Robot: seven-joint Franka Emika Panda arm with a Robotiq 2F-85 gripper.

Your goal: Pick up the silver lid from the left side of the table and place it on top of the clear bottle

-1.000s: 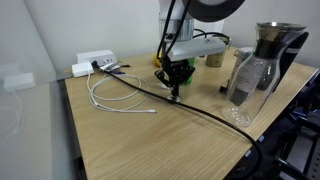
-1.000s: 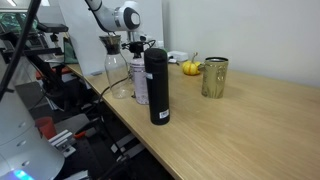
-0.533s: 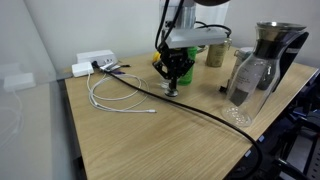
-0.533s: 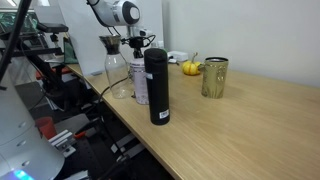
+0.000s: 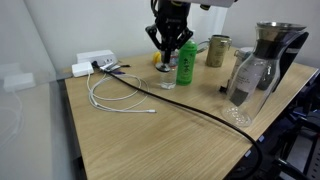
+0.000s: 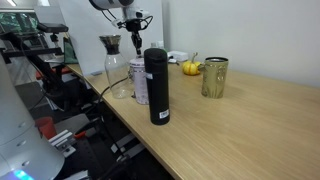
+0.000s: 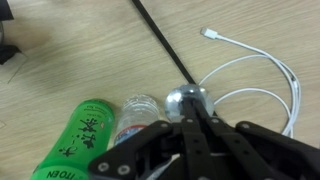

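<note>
In an exterior view my gripper (image 5: 170, 47) hangs high above the table, close to the small clear bottle (image 5: 165, 74), which stands left of the green bottle (image 5: 186, 62). In the wrist view the dark fingers meet at a point (image 7: 196, 108), with the round silver lid (image 7: 186, 98) at their tip. The lid looks as wide as the clear bottle's top (image 7: 136, 112) beside it, so it seems pinched by a small knob at its centre. The green bottle (image 7: 84, 136) also shows there. The gripper (image 6: 131, 22) shows at the top of an exterior view too.
A metal mug (image 5: 217, 50) and a glass carafe (image 5: 262, 62) stand right of the bottles. A white cable (image 5: 118, 97) and a white power strip (image 5: 94, 62) lie left, and a black cable (image 5: 215, 118) crosses the table. A black flask (image 6: 156, 86) stands near the edge.
The gripper was low, with its tips near the table beside the bottles. It has risen well above the table and shifted slightly toward the back.
</note>
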